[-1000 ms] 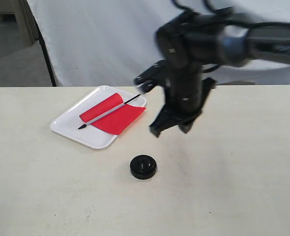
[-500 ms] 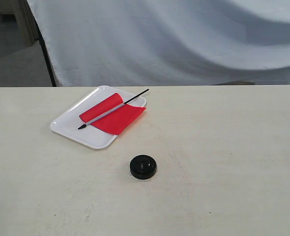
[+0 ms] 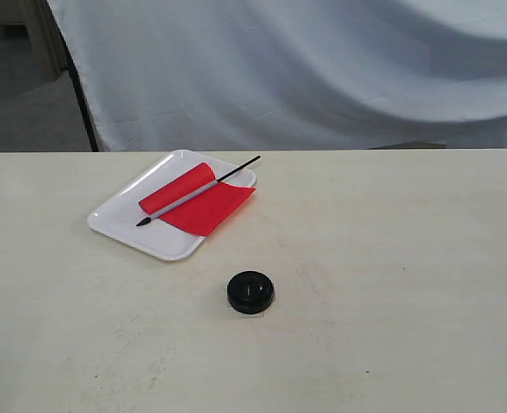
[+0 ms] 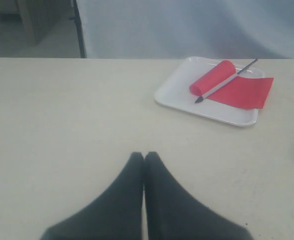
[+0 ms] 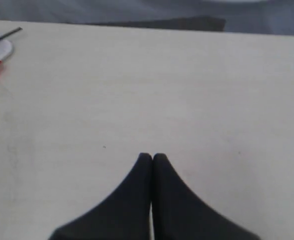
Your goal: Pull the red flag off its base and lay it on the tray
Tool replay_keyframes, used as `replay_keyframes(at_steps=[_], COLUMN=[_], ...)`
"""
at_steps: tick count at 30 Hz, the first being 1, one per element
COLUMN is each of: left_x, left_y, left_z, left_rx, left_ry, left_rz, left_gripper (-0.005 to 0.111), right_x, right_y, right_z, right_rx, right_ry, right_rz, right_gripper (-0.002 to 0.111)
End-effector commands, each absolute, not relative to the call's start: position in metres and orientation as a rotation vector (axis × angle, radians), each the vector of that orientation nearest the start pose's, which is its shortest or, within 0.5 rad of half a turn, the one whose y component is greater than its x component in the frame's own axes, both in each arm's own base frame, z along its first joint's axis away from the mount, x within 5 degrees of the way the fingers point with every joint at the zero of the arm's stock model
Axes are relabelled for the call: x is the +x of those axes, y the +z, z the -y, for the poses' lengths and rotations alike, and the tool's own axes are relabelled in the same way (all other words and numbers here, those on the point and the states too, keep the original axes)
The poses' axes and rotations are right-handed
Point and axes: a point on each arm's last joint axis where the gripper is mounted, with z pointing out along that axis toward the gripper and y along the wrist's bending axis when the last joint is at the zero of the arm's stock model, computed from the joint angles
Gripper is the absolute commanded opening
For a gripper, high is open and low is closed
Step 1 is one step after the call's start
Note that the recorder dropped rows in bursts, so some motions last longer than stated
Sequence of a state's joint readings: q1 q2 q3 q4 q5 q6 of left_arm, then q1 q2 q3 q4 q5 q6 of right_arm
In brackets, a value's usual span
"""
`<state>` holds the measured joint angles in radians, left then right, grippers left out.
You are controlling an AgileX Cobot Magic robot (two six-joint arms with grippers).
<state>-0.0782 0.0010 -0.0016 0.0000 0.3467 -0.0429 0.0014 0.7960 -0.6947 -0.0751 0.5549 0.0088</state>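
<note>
The red flag [image 3: 206, 206] is being borne flat by the tray [image 3: 120, 215], apart from the base [image 3: 250, 292].

The pale table [image 3: 391, 284] is being taken up across the whole lower part of the exterior view, and a white cloth backdrop [image 3: 322, 77] is being hung behind it, toward 12 o'clock.

The tray is being supported by the table at about 10 o'clock from the table's middle. The flag's pole is being laid slantwise across it, the dark pointed end turned toward 8 o'clock and the thin dark end toward 2 o'clock, where the rim is being overshot. The red cloth is being kept partly rolled on the 11 o'clock side of the pole and spread on the 5 o'clock side, one corner being carried past the tray's rim toward 3 o'clock.

The base is being carried by the bare table at about 5 o'clock from the tray, clear of its rim.

The left gripper [image 4: 144, 156] is being shown by its wrist view with its fingers pressed together on nothing, over bare table, the tray lying farther off. The right gripper [image 5: 152, 157] is likewise being held pressed together and empty over bare table, only a corner of the tray and the pole's end being caught at the picture's edge.
</note>
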Motion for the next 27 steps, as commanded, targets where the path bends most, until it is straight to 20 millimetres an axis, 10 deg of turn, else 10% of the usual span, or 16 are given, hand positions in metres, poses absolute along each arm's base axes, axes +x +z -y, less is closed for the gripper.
replay_keyframes(at_steps=[1, 9, 19, 27], left_x=[0.053, 0.053, 0.053, 0.053], left_y=[0.182, 0.182, 0.182, 0.182], left_z=[0.004, 0.004, 0.004, 0.004], left_rx=[0.038, 0.038, 0.038, 0.038], left_ry=[-0.088, -0.088, -0.088, -0.088], left_rz=[-1.827, -1.827, -1.827, -1.827], left_gripper=[0.0, 0.0, 0.0, 0.0], right_x=[0.116, 0.02, 0.019, 0.04], right_y=[0.329, 0.322, 0.317, 0.27], right_z=[-0.001, 0.001, -0.001, -0.002], right_rx=[-0.044, -0.019, 0.033, 0.031], right_ry=[-0.028, 0.016, 0.111, 0.105], right_rz=[-1.922, -1.305, -1.321, -1.436], right_gripper=[-0.001, -0.001, -0.001, -0.001])
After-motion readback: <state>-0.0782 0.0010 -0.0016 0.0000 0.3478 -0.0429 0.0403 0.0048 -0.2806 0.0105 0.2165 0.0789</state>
